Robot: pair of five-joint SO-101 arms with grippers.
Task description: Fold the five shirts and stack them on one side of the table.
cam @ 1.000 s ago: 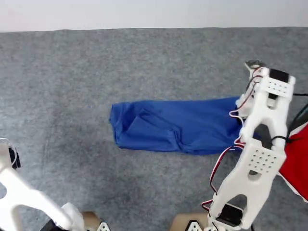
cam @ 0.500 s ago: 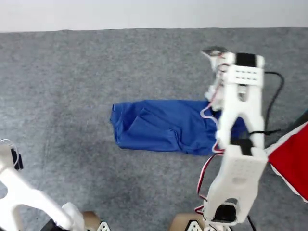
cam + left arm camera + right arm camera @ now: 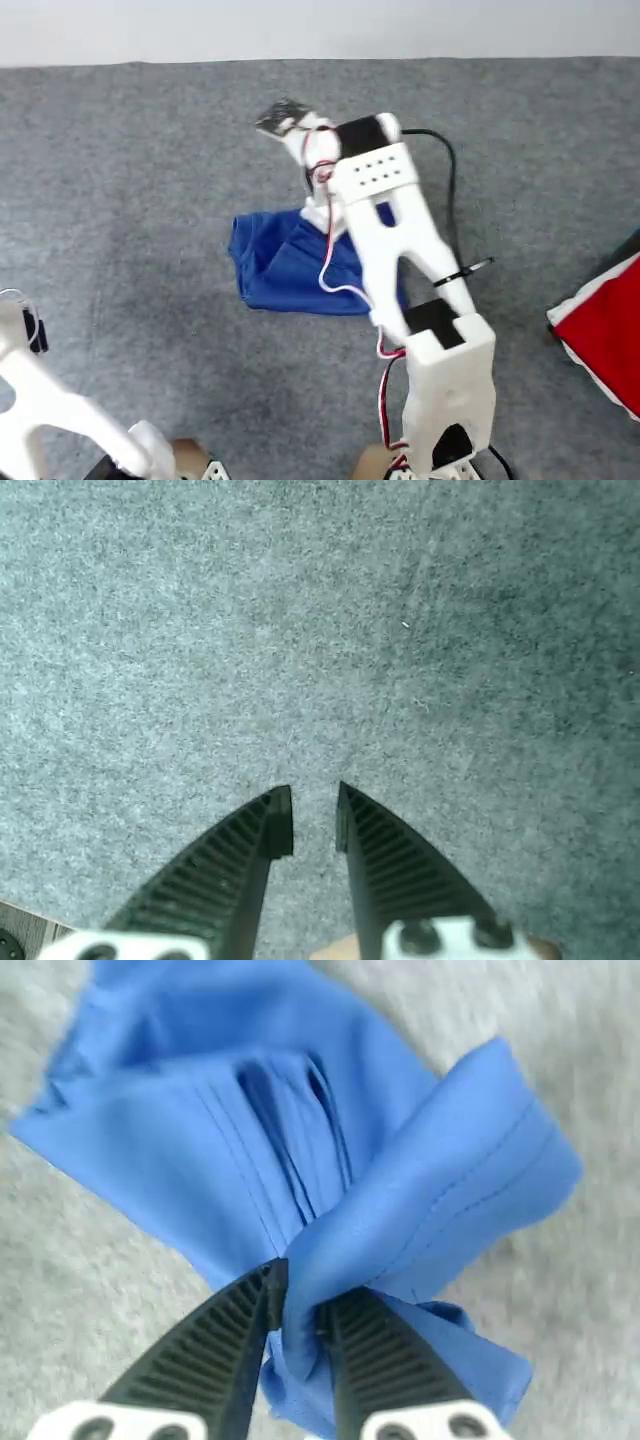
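A blue shirt (image 3: pixel 283 262) lies mid-table, its right part lifted and doubled over toward the left. My right gripper (image 3: pixel 299 1305) is shut on a pinched fold of the blue shirt (image 3: pixel 400 1220), holding it above the lower layers. In the high view the right arm (image 3: pixel 385 215) stretches over the shirt and hides the grasp. A red shirt (image 3: pixel 606 330) with a white edge lies at the right table edge. My left gripper (image 3: pixel 313 820) hovers over bare grey felt, its fingers slightly apart with nothing between them; the left arm (image 3: pixel 40 400) sits at the near left corner.
Grey felt (image 3: pixel 130 170) covers the whole table. The table's far edge meets a white wall (image 3: pixel 300 30).
The right arm has swept from the right side to the left, dragging the shirt's right end over its middle. The left arm has not moved.
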